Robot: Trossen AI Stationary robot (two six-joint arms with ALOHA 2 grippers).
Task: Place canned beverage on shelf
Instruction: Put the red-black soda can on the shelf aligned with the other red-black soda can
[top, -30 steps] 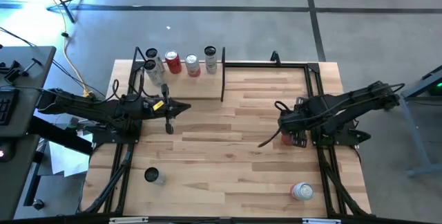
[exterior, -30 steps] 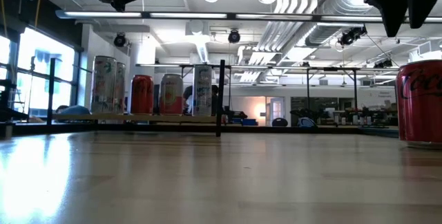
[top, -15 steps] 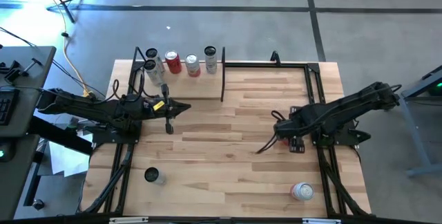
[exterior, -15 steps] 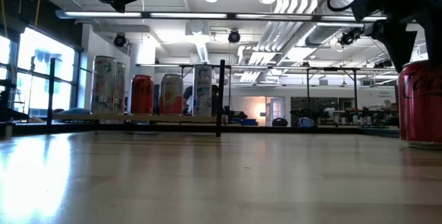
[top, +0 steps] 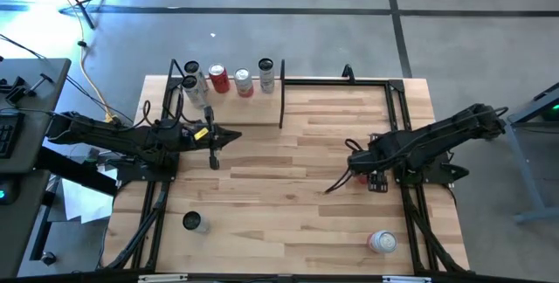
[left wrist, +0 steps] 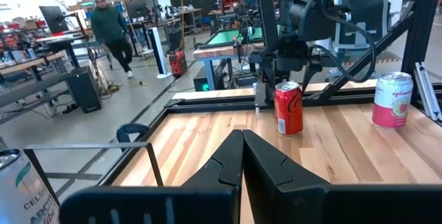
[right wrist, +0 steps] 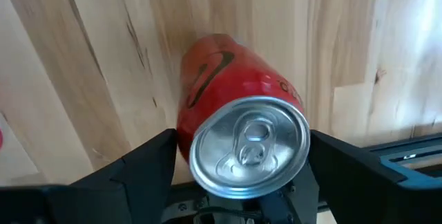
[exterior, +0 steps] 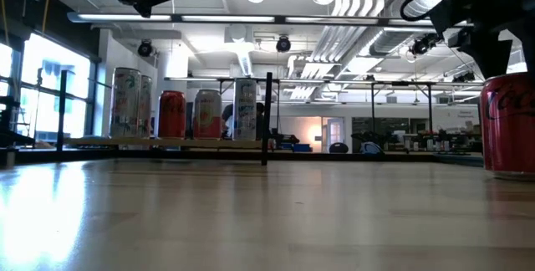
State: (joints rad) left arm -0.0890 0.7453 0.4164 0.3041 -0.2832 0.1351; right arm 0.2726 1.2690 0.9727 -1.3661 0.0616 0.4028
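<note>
Right end effector (right wrist: 242,175), jaws apart, hangs directly over the upright red aluminium cola can (right wrist: 238,131), one dark finger on each side of the silver lid and neither touching it; seen from overhead, this pair sits at about 3 o'clock on the light wood-plank counter (top: 288,222), near the right edge. Left end effector (left wrist: 242,169), jaws together, is held above the counter at about 9 o'clock, pointing toward the centre. At about 11 o'clock stands the rectangular light-wood shelf with thin black metal end frames (top: 238,108), carrying five upright cans (top: 229,79) along its far edge: pale tall ones and red ones. A pink-and-white can (top: 382,242) stands at about 5 o'clock, well apart from the red cola can, and a dark-topped silver can (top: 192,222) stands at about 7 o'clock. Beyond the counter, a person in a green top (left wrist: 110,30) walks through the room.
</note>
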